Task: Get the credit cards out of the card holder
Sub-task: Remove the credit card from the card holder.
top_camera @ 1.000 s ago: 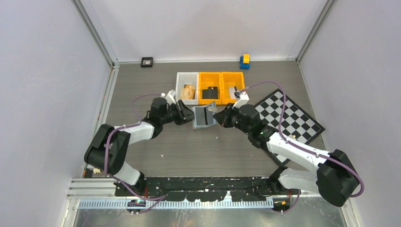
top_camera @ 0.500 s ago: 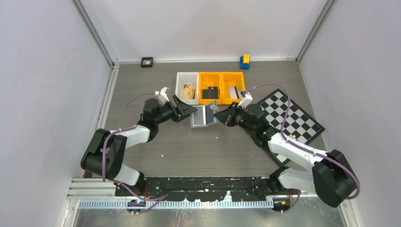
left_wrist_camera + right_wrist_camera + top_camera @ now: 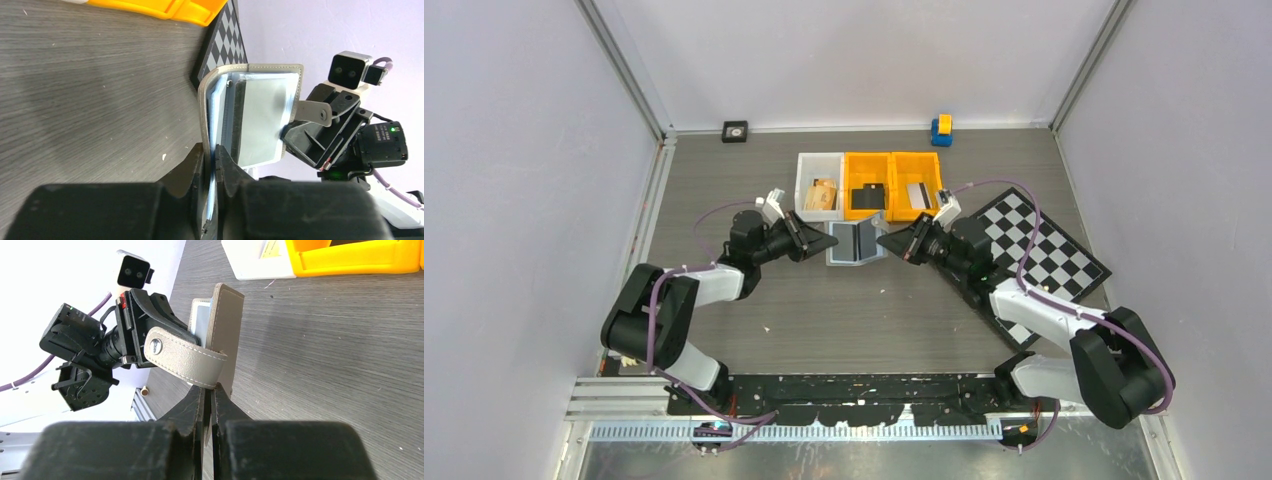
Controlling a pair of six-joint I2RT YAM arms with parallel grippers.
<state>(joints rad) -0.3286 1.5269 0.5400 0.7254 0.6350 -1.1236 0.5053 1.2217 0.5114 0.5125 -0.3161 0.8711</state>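
- Top external view: the card holder (image 3: 856, 243) is spread open between the two hands. It sits mid-desk toward the far edge, just on the near side of the bins. The left hand (image 3: 828, 240) pinches its left cover and the right hand (image 3: 883, 241) its right cover. Neither is nearer: the holder's width runs left to right, from one hand straight to the other. A black card (image 3: 868, 197) lies in the middle orange bin (image 3: 867, 156) and a silvery card (image 3: 917, 192) in the right orange bin (image 3: 917, 156).
- Left wrist view: the left hand (image 3: 210, 161) is clamped narrow on the grey cover's edge. The pale pockets (image 3: 255, 120) open out toward the right hand (image 3: 295, 137) opposite. Whether a card remains inside, I cannot tell.
- Right wrist view: the right hand (image 3: 207, 396) is closed tight on the other cover, just below the snap strap (image 3: 185, 357). The left hand (image 3: 172, 322) is directly beyond the holder.
- Judgement: both hands are occupied, so drawing another card likely needs one to release and come at the pocket mouth.
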